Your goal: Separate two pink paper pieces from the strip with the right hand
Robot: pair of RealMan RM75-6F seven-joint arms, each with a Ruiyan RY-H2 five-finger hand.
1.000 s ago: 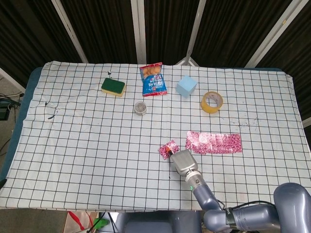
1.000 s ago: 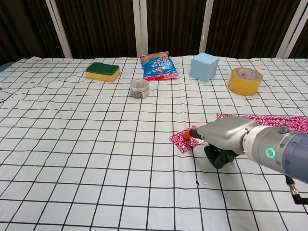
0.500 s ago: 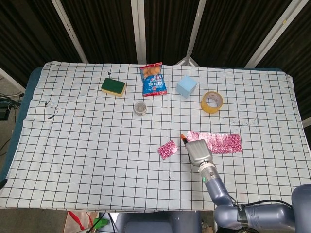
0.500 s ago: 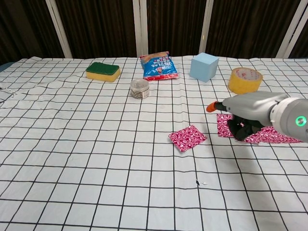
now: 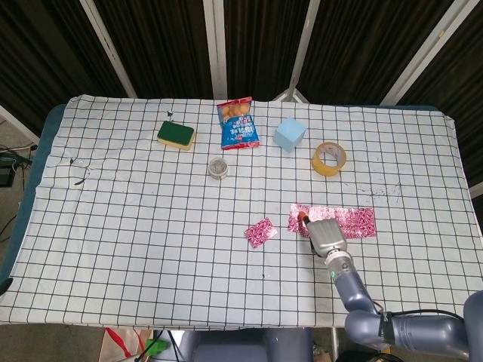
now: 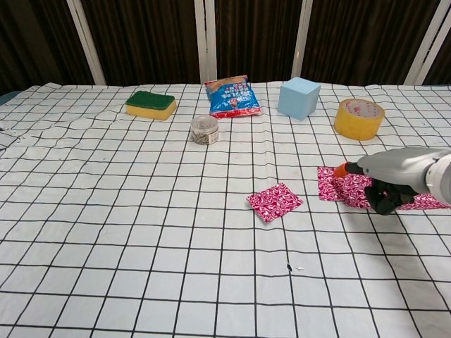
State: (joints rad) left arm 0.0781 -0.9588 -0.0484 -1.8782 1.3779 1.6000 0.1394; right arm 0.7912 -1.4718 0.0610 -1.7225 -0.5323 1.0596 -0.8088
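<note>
One separated pink patterned paper piece [image 5: 260, 231] [image 6: 275, 201] lies flat on the checked cloth, left of the pink strip [image 5: 355, 221] [image 6: 328, 184]. My right hand [image 5: 323, 234] [image 6: 394, 177] is over the strip's left end, an orange-tipped finger pointing left and dark fingers curled down onto the paper. Whether those fingers pinch the strip is hidden. The separated piece lies apart from the hand, about two grid squares to its left. My left hand is in neither view.
Along the far side stand a green-and-yellow sponge [image 5: 176, 135] [image 6: 150, 104], a snack bag [image 5: 238, 124] [image 6: 232, 97], a blue cube [image 5: 289, 134] [image 6: 299, 97] and a yellow tape roll [image 5: 330, 157] [image 6: 359, 117]. A small round tin [image 5: 218, 167] [image 6: 204, 130] sits mid-table.
The right hand let go of the pink piece, left it on the cloth and moved right, ending over the strip's left end.
</note>
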